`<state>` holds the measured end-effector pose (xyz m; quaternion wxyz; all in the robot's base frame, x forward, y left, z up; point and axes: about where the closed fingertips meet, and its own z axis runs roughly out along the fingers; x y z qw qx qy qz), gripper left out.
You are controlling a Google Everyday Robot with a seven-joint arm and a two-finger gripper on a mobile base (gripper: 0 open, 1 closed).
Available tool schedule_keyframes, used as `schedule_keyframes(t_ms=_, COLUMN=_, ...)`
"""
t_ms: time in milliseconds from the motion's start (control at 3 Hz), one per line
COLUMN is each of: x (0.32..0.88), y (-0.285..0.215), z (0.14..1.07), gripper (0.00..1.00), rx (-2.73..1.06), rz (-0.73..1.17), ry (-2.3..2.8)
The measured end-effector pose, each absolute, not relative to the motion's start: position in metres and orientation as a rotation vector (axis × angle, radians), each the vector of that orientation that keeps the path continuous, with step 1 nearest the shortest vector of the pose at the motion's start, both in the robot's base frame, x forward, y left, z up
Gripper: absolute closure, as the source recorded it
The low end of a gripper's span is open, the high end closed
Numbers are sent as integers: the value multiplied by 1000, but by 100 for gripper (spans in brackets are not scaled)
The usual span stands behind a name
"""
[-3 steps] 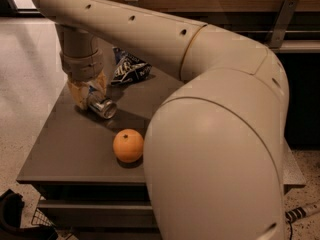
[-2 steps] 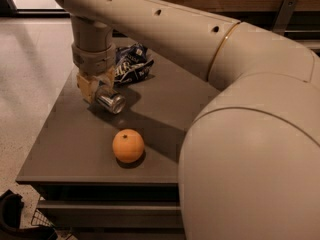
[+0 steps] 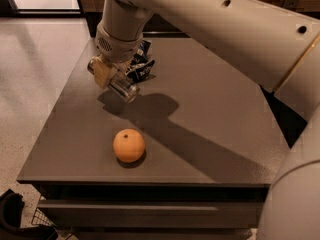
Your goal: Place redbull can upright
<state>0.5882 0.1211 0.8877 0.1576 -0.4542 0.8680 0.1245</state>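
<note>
The redbull can (image 3: 126, 89) is in my grasp, over the rear left part of the table (image 3: 215, 134). It is not upright: it lies tilted, with its shiny round end pointing down and toward the front right, and its other end is hidden in my gripper (image 3: 111, 79). My jaws are clamped on the can's body, and one pale yellowish finger (image 3: 103, 74) shows on the left side of it. The can seems to hang clear of the tabletop, though I cannot tell this for sure. A dark shadow (image 3: 145, 109) lies on the surface just under it and runs off toward the front right.

Just behind the can, on its right, a crumpled blue-and-white snack bag (image 3: 143, 67) sits on the table, partly hidden by my wrist. I cannot tell whether the bag touches the can.

An orange (image 3: 129, 145) rests near the table's front edge, well apart from the can and nearer the camera, a little to the right of it.

My arm (image 3: 210, 21) comes in from the upper right and crosses over the back of the table, bending down to the gripper. The pale speckled floor (image 3: 35, 69) shows to the left of the table.
</note>
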Motion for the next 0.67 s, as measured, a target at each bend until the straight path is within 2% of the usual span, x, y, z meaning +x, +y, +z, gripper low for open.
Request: schedule_keyframes(t_ms=667, x=596, y=128, z=909, gripper=100, rx=-1395, rz=631, ry=2048)
